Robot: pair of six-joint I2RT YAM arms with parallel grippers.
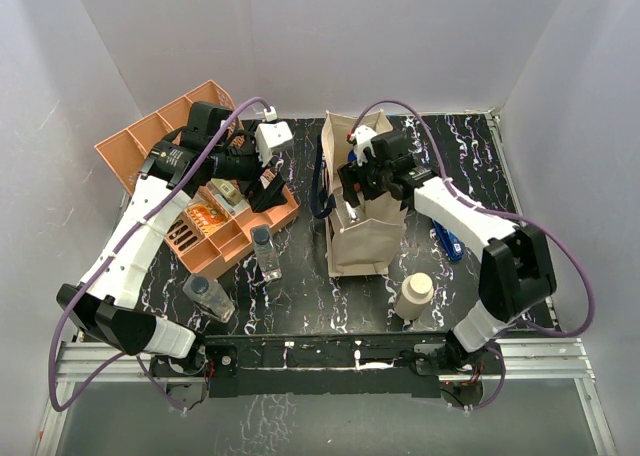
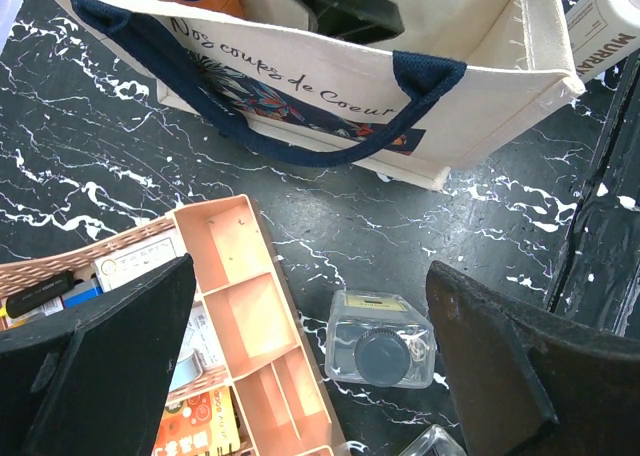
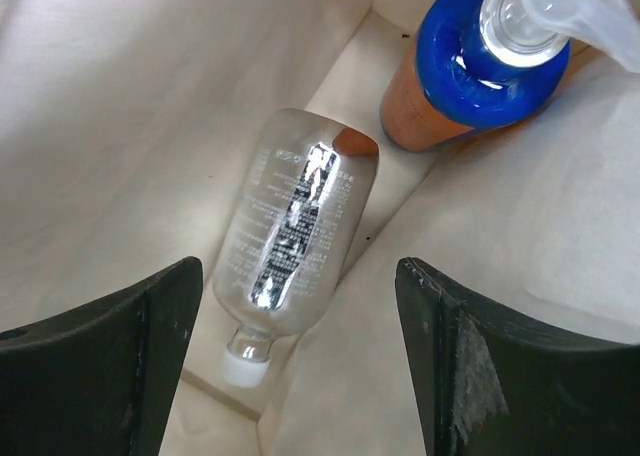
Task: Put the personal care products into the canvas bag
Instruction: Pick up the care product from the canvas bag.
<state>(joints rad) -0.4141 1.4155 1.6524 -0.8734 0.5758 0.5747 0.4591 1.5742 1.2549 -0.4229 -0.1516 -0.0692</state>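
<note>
Clear plastic, white-capped bottle (image 3: 300, 216) lies on its side on the floor of the canvas bag (image 1: 360, 241), beside an upright amber bottle with blue top (image 3: 470, 66). The right gripper (image 3: 297, 311) is inside the bag, jaws spread, holding nothing. The left gripper (image 2: 310, 306) is also spread wide and empty, hovering over a clear dark-capped bottle (image 2: 380, 341) standing on the table between the orange tray (image 2: 245, 321) and the bag. Another clear bottle (image 1: 210, 296) and a cream cylinder (image 1: 413, 296) are on the table, outside the bag. The bottles look light, rigid, smooth and likely slippery. Best grip is probably across the flat body below the cap. The bag is soft and its walls may sag.
</note>
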